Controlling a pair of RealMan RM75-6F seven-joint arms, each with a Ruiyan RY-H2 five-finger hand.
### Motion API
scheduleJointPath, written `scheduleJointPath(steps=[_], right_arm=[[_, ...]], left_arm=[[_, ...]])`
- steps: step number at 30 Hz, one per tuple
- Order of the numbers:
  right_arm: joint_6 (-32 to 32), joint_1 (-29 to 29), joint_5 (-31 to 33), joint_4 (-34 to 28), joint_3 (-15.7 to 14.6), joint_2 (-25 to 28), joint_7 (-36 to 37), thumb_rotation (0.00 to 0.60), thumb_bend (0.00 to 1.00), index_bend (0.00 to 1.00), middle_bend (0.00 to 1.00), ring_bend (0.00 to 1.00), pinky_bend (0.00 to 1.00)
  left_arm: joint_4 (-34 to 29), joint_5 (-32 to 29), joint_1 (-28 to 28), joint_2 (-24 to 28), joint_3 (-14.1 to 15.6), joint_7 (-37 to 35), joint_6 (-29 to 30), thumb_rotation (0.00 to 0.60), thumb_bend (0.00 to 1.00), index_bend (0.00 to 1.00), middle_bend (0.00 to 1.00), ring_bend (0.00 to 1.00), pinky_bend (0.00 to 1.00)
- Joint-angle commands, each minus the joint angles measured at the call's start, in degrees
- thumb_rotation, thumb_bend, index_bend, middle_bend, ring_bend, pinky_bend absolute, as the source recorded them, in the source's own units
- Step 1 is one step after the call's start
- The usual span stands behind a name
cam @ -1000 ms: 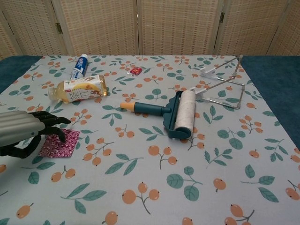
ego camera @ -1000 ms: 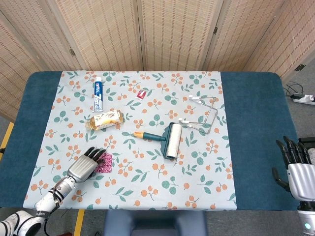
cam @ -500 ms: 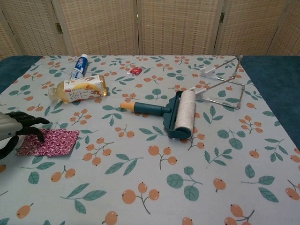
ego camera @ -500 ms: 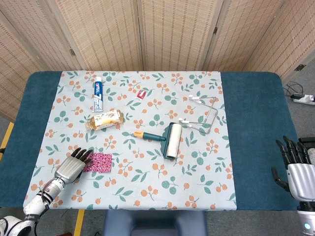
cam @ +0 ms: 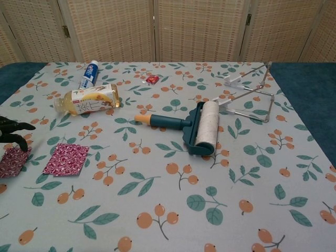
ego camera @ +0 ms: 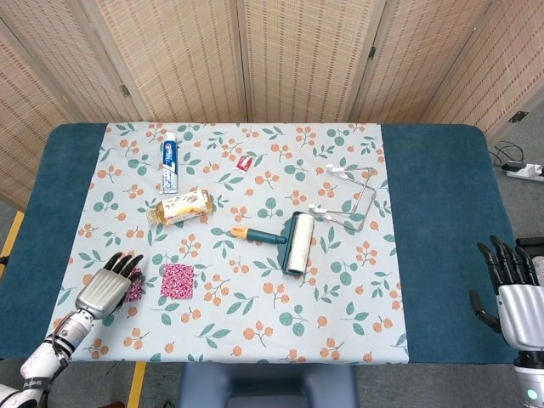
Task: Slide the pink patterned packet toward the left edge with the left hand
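A pink patterned packet (ego camera: 177, 280) lies flat on the floral cloth, also seen in the chest view (cam: 66, 159). A second pink patterned piece (ego camera: 133, 291) lies left of it, partly under my left hand (ego camera: 106, 286); the chest view shows that piece (cam: 10, 161) at the frame's left edge below dark fingertips (cam: 14, 131). The left hand lies flat with fingers apart, touching only that left piece and holding nothing. My right hand (ego camera: 514, 293) stands off the table's right side, fingers spread, holding nothing.
A lint roller (ego camera: 292, 241) lies mid-table, a drink bottle (ego camera: 179, 206) and a toothpaste tube (ego camera: 170, 160) at the back left. A small red packet (ego camera: 245, 164) and a wire stand (ego camera: 355, 201) sit further back. The blue table edge (ego camera: 34, 255) runs left of the cloth.
My left hand has slid left across the cloth. The pink patch was two stacked pieces, now separated: one piece went left under the fingers, the other stays where it was.
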Motion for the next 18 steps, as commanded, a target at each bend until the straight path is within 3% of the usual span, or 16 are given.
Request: scheduleJointPath(steps=[1, 18], right_arm=[[-0.04, -0.01, 0.12, 0.18, 0.04, -0.05, 0.24, 0.6, 0.45, 0.0, 0.0, 0.02, 0.0], [0.02, -0.51, 0.96, 1.86, 0.1, 0.1, 2.48, 0.6, 0.45, 0.0, 0.0, 0.01, 0.0]], left_arm=[[-1.31, 1.08, -0.4, -0.29, -0.62, -0.04, 0.49, 0.6, 0.97, 0.28, 0.0, 0.0, 0.0], [-3.3, -0.04, -3.18, -5.85, -1.83, 6.79, -2.83, 0.6, 0.97, 0.25, 0.0, 0.0, 0.0]])
